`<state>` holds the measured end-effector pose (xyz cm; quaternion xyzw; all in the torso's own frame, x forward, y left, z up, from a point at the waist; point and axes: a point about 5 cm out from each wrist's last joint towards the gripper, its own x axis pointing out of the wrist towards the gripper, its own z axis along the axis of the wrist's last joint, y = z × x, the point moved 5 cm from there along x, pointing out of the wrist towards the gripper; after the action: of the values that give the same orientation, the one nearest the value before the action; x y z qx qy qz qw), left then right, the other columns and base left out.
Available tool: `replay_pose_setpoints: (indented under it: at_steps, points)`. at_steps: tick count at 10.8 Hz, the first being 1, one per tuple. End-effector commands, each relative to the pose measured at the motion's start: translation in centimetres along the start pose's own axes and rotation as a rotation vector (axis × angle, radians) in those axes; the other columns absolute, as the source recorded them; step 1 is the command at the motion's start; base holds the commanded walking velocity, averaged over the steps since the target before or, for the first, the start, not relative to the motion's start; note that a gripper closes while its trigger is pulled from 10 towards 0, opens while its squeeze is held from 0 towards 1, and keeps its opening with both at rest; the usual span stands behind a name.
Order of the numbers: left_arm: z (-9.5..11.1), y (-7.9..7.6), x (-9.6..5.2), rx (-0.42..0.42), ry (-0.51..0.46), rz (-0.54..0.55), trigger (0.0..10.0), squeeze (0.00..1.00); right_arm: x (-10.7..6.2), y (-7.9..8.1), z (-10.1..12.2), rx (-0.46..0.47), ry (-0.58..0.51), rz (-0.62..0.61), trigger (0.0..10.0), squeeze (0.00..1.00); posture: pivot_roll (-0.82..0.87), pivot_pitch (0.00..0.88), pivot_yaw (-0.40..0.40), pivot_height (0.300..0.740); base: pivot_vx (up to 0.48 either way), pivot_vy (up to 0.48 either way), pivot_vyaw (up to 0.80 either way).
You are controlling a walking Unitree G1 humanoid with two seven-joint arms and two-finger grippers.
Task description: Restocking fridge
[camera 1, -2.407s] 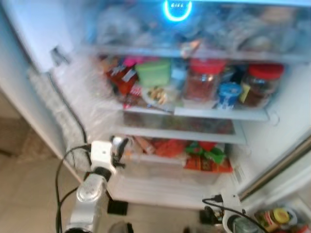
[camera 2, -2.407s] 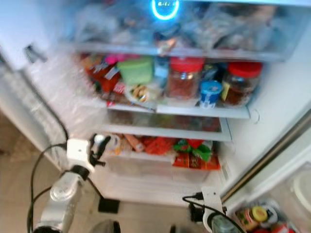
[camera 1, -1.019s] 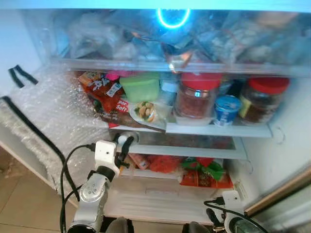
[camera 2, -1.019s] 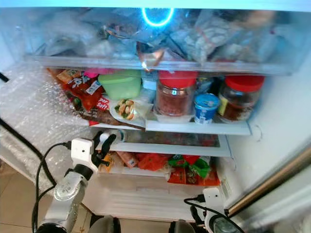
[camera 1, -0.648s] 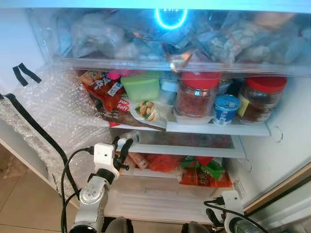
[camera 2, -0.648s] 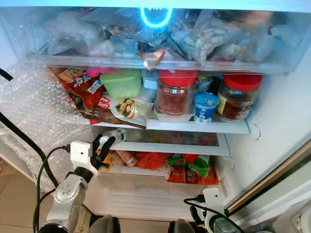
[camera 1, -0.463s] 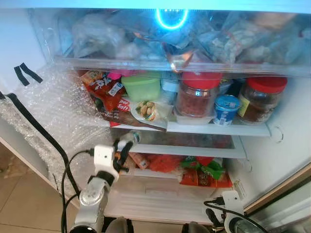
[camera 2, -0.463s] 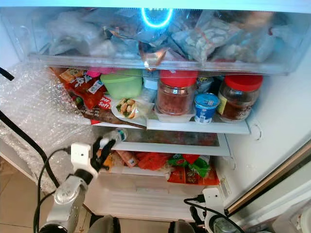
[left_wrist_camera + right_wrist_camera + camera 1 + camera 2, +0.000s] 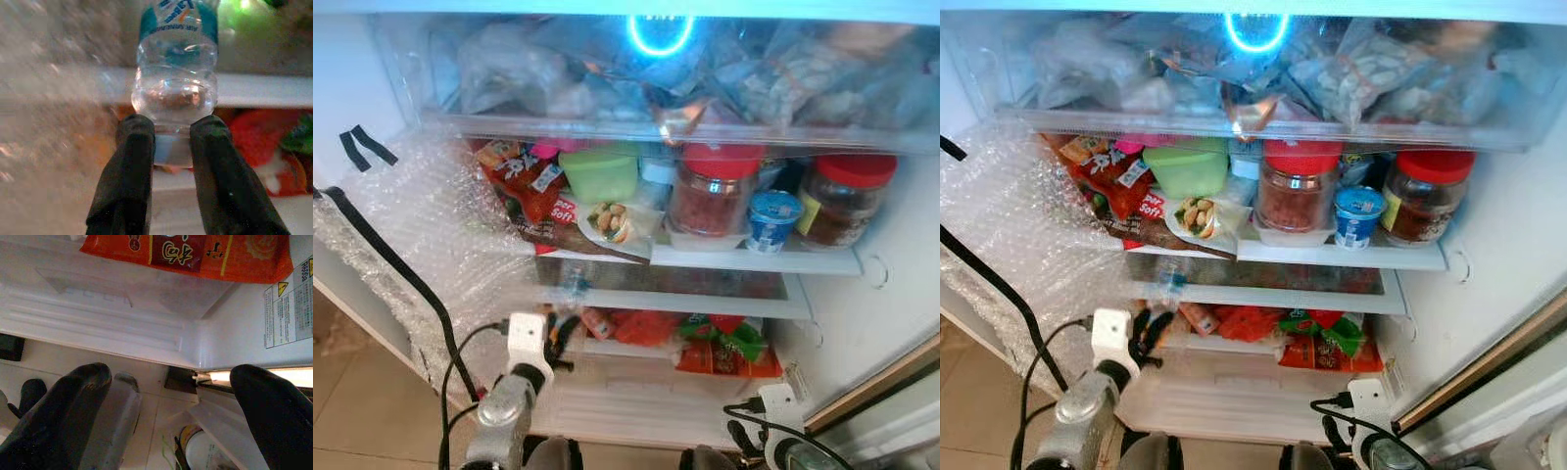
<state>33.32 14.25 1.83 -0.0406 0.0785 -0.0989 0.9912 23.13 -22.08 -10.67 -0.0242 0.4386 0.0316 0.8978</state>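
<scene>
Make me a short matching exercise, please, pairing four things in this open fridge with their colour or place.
Things:
1. water bottle
2. tub
3. small pot
4. left gripper

Descriptions:
A. lime green, on the shelf beside the snack packets
B. clear, with a teal label, lying on the narrow shelf at the left
C. blue, between two red-lidded jars
D. black fingers either side of the bottle's cap

Pairs: 1-B, 2-A, 3-C, 4-D

Left gripper [image 9: 168, 142] fingers apparently parted; right gripper [image 9: 168, 396] spread wide, hanging low.
</scene>
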Motion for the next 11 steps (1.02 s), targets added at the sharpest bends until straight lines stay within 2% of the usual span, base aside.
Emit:
replay_pose_setpoints:
  at_steps: [1,3,5,7,8,9,11]
  points:
    - [1.4,0.6,0.8,-0.013,-0.038,0.033,10.0,0.0,-0.1,-0.3,-0.3,0.009,0.009,-0.008,10.0,0.0,-0.02,0.058,-0.015,0.655,0.0,0.0,0.0]
    - [3.8,0.2,2.8,-0.012,-0.078,0.02,10.0,0.0,-0.1,-0.2,-0.3,0.009,0.01,-0.009,10.0,0.0,-0.02,0.057,-0.013,0.655,0.0,0.0,0.0]
    - [5.6,-0.1,4.1,-0.022,-0.119,0.026,10.0,0.0,-0.1,-0.3,-0.4,0.014,0.009,-0.015,10.0,0.0,-0.02,0.055,-0.01,0.655,0.0,0.0,0.0]
    - [5.8,0.2,4.3,-0.019,-0.118,0.046,10.0,0.0,-0.1,-0.2,-0.3,0.012,0.009,-0.013,10.0,0.0,-0.02,0.055,-0.008,0.655,0.0,0.0,0.0]
    - [6.0,-0.4,4.3,-0.005,-0.131,0.006,10.0,0.0,-0.1,-0.2,-0.3,0.012,0.008,-0.013,10.0,0.0,-0.02,0.054,-0.009,0.655,0.0,0.0,0.0]
    - [6.0,-2.0,4.1,0.019,-0.144,-0.088,10.0,0.0,-0.1,-0.3,-0.3,0.011,0.007,-0.016,10.0,0.0,-0.02,0.055,-0.008,0.655,0.0,0.0,0.0]
    - [6.5,-3.5,3.5,0.101,-0.177,-0.199,10.0,0.0,-0.1,-0.3,-0.3,0.015,0.005,-0.019,10.0,0.0,-0.01,0.053,-0.008,0.655,0.0,0.0,0.0]
